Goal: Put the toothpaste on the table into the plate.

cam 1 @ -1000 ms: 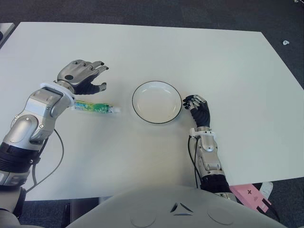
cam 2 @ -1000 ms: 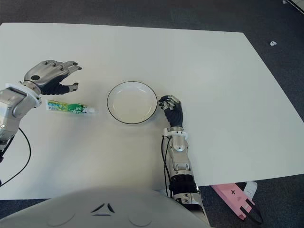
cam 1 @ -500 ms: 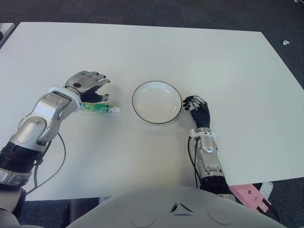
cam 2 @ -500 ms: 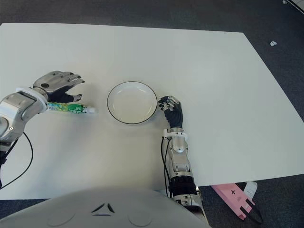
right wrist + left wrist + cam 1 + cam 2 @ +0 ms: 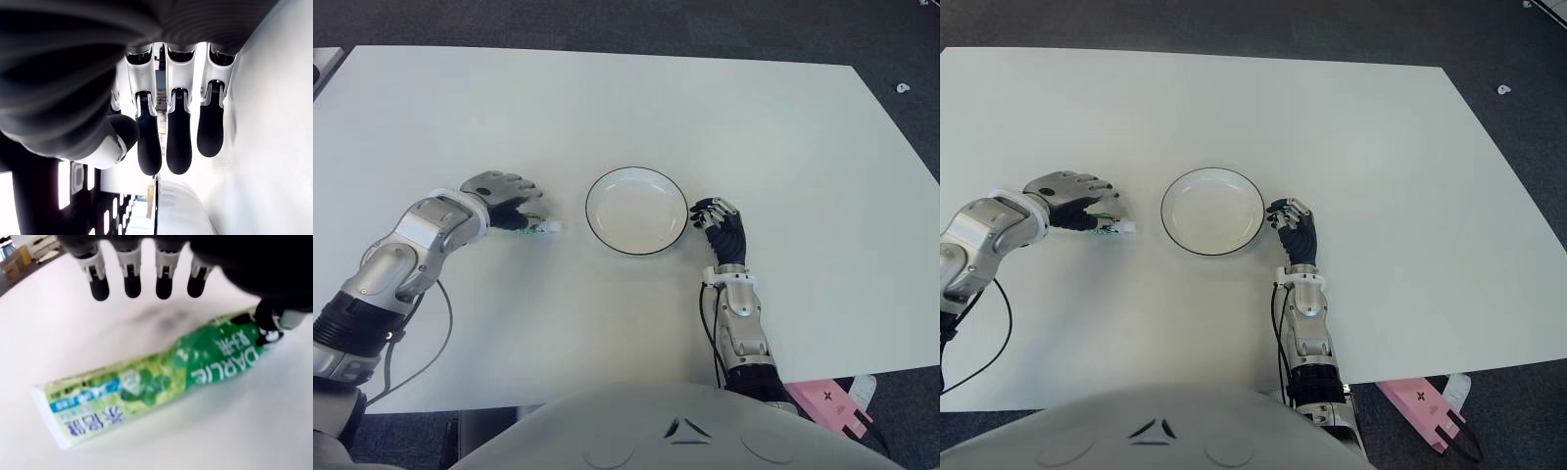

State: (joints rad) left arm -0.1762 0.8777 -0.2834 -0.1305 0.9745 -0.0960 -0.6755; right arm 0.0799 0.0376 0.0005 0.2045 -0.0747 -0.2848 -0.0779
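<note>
A: Hovering over the toothpaste (image 5: 161, 382) — left hand (image 5: 501, 192), fingers spread, nothing gripped.
B: Tube location?
A: Flat on the table (image 5: 607, 108), left of the plate (image 5: 636, 211), outside it.
B: Right hand (image 5: 722, 227)?
A: Beside the plate's right rim, fingers loosely curled, empty.

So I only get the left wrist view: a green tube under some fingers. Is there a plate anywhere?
Observer: Yes. An empty white plate sits on the table to the right of the toothpaste, apart from its cap end.
Operator: And what covers the tube?
Observer: The left hand is over it; only the cap end shows past the fingers.
Operator: The other hand?
Observer: The right hand shows beside the plate's right edge, holding nothing.
</note>
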